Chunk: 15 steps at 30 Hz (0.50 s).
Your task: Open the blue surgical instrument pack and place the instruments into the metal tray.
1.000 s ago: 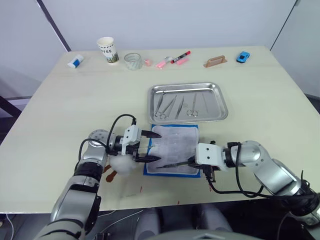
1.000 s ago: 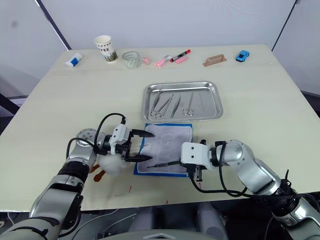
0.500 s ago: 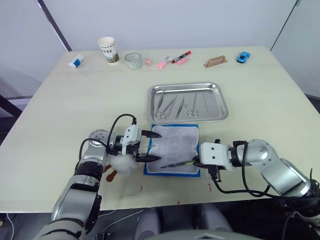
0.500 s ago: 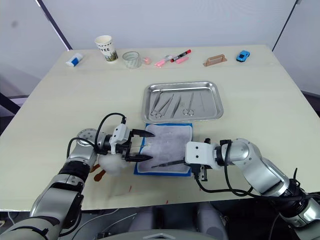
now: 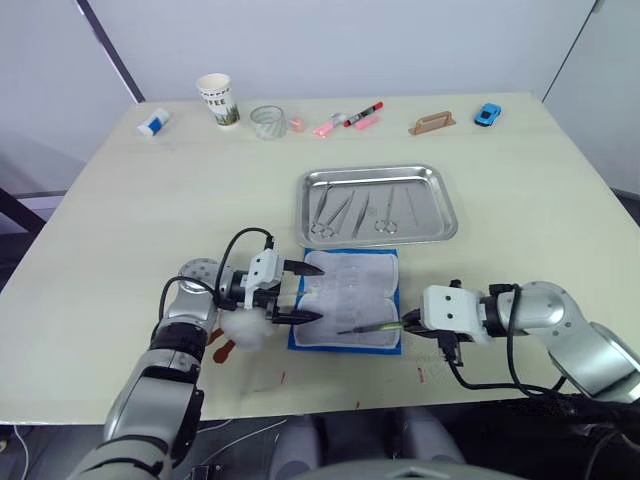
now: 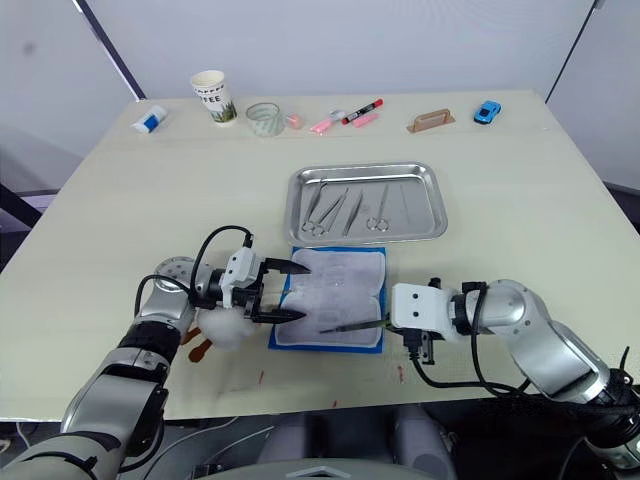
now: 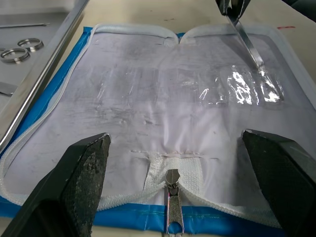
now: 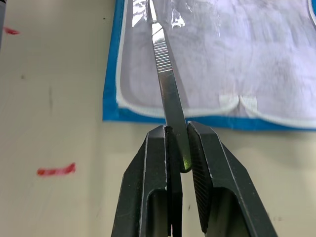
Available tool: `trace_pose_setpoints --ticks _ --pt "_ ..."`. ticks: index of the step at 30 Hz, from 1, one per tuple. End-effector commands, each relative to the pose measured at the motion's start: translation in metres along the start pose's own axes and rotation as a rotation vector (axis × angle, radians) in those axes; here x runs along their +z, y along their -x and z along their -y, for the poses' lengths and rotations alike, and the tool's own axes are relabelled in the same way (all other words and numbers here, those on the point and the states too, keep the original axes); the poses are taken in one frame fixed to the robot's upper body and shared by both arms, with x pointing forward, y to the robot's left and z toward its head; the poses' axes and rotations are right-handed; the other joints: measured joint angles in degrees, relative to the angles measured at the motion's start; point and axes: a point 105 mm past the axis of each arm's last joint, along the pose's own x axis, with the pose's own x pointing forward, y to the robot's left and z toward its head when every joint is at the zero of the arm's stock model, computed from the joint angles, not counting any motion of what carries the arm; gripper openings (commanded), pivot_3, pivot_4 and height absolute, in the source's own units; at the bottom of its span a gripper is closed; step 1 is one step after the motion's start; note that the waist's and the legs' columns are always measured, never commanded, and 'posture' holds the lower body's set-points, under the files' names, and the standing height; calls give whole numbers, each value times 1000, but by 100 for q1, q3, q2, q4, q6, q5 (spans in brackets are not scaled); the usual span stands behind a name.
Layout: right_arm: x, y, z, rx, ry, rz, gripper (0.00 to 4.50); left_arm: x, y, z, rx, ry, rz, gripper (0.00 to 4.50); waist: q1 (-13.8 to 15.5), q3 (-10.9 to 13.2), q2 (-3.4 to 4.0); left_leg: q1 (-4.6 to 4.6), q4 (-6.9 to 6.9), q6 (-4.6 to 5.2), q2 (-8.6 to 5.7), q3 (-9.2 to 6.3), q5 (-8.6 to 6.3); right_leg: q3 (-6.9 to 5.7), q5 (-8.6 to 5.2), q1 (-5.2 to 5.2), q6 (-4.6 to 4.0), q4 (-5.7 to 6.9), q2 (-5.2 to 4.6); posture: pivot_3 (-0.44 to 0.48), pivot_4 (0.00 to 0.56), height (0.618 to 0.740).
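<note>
The right gripper (image 8: 178, 148) has its fingers pinched on a scalpel just off the opened pack's right edge, drawing it out to the right, while the left gripper (image 5: 297, 293), spread wide and empty, steadies the pack's edge.

The metal tray (image 5: 377, 203) is polished steel, mirror-bright, and the ring-handled instruments (image 5: 352, 210) in it share that silvery gloss. At its 6 o'clock the blue surgical instrument pack (image 5: 349, 298) lies open: bright-blue glossy plastic at the rim, matt grey-white lining, glossy clear plastic pockets and a metal zipper pull. The right gripper (image 8: 177, 148) has matt black fingers with ribbed pads, clamped on a smooth steel scalpel (image 8: 165, 86) with a grooved grip. The left gripper (image 5: 300, 293) has grainy black fingers. The table (image 5: 520, 190) is pale, matt and smooth. At the tray's 11 o'clock stands a paper cup (image 5: 216, 100).
</note>
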Motion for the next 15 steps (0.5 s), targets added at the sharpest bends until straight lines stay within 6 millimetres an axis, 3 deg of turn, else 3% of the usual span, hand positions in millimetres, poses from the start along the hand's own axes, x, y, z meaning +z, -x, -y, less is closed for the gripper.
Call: trace_pose_setpoints --ticks 1,15 --pt "12 9 -1 -4 61 39 50 -28 -2 23 -86 101 -87 4500 0 0 0 0 0 0 0 0 0 0 0 0 0 0 0 0 150 740" --pt "-7 38 3 -70 15 17 50 -27 -1 21 -85 98 -87 4500 3 1 -2 0 2 0 -1 -3 0 -1 1 1 1 1 0 0 150 740"
